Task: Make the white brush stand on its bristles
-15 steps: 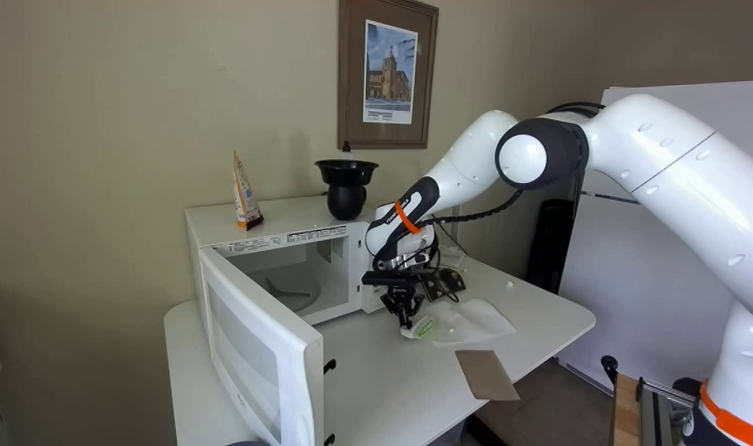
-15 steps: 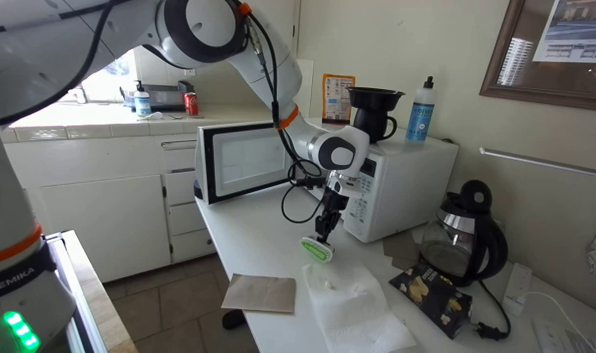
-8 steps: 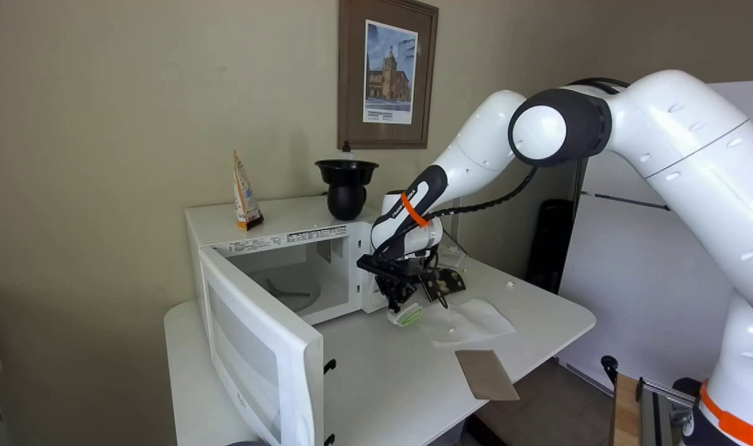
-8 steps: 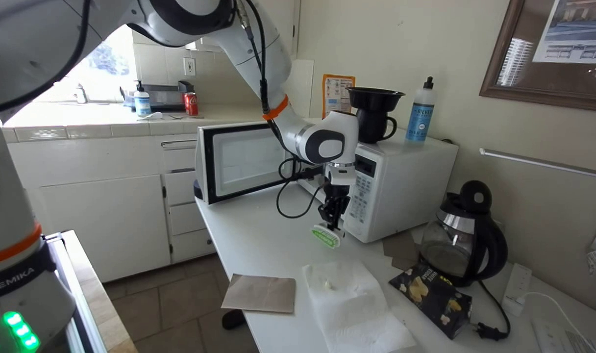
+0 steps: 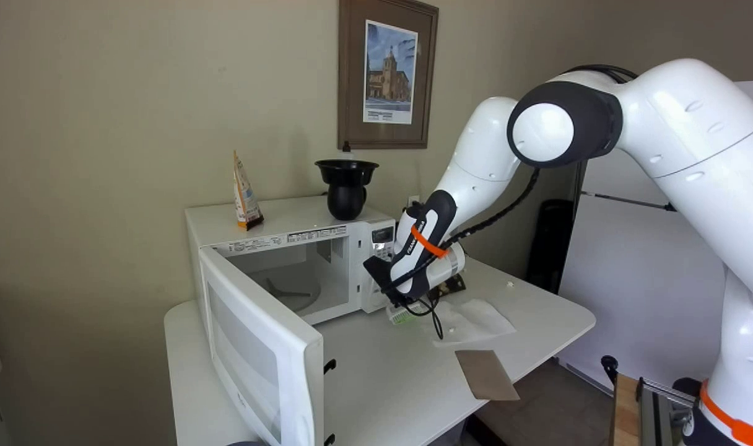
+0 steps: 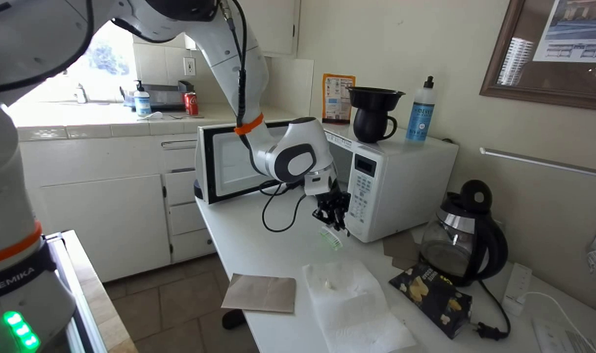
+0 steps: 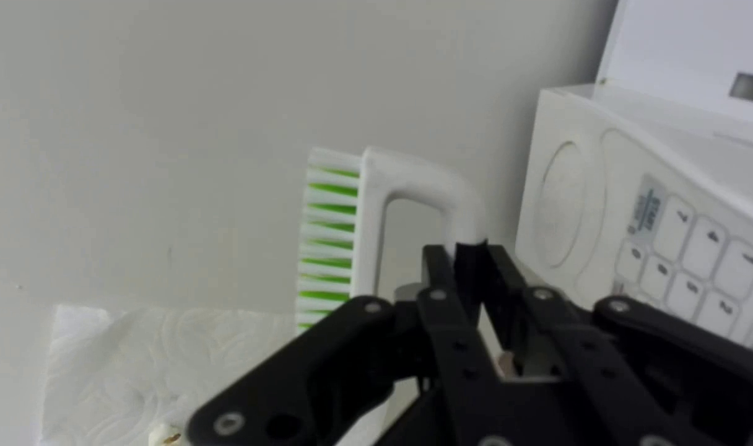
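The white brush [image 7: 369,217] has a looped handle and white and green bristles. My gripper [image 7: 468,254] is shut on the back of that handle. In the wrist view the bristles point left, away from the fingers. In an exterior view the brush [image 6: 331,239] hangs tilted below the gripper, bristles facing down and to the side. Whether they touch the table cannot be told. An exterior view shows the brush [image 5: 402,316] just in front of the microwave's control panel, with the gripper mostly hidden behind the wrist.
Close by stands the microwave [image 6: 401,186], its door [image 5: 259,347] wide open. A paper towel [image 6: 357,314] lies beside the brush, and a piece of cardboard [image 6: 261,294] overhangs the table edge. Farther along are a snack bag [image 6: 433,299] and a coffee pot [image 6: 455,240].
The held brush has moved away from the paper towel towards the microwave. My wrist has tilted, and the bristles face more downward than before. The grip has stayed the same.
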